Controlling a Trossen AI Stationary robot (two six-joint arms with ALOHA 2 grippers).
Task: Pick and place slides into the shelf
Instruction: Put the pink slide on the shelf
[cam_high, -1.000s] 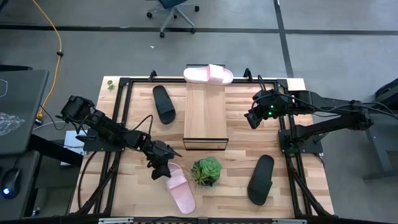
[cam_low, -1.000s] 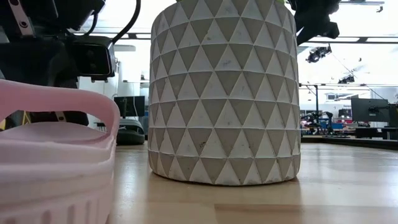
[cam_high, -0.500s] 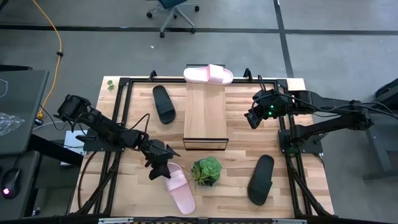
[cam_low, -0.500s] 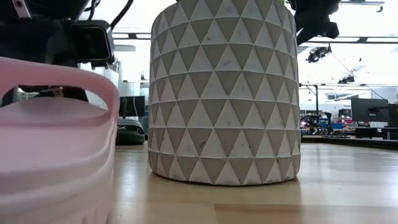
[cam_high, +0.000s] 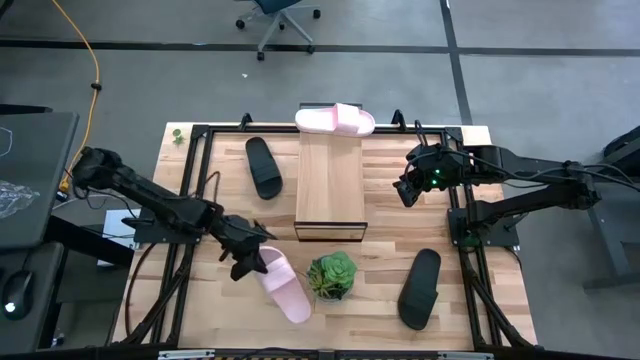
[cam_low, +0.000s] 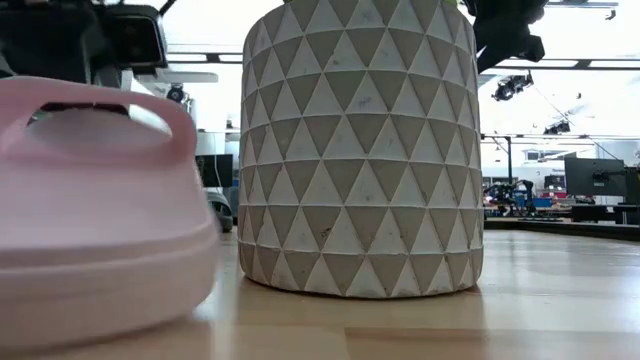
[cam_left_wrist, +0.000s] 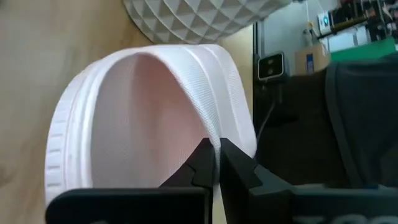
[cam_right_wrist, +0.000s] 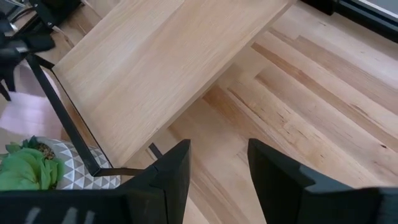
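Observation:
My left gripper (cam_high: 247, 263) is shut on a pale pink slide (cam_high: 281, 285) near the table's near edge, just left of the potted plant. In the low view this slide (cam_low: 100, 220) fills the left side. A second pink slide (cam_high: 335, 120) lies across the far end of the light-wood shelf (cam_high: 331, 185). One black slide (cam_high: 264, 167) lies sole down on the table left of the shelf. The other black slide (cam_high: 420, 288) lies near the table's near right corner. My right gripper (cam_high: 406, 191) hovers open to the right of the shelf and touches nothing. My left gripper (cam_left_wrist: 216, 168) pinches the edge of the pink slide's broad strap (cam_left_wrist: 211, 134), one finger under the strap's arch and one on its outer face. The fingers come slanting down from the table's left. Whether the sole is clear of the table, I cannot tell.
A green plant in a white triangle-patterned pot (cam_high: 331, 275) stands right beside the held slide, in front of the shelf's near end (cam_right_wrist: 93, 158). Dark frame rails run along the table's left and right sides. Bare wood lies between the shelf and my right arm.
My left gripper has drawn back toward the table's left and far side, taking the pink slide with it. The slide has shifted away from the near edge and turned, its strap end now farther left. My right arm has kept still.

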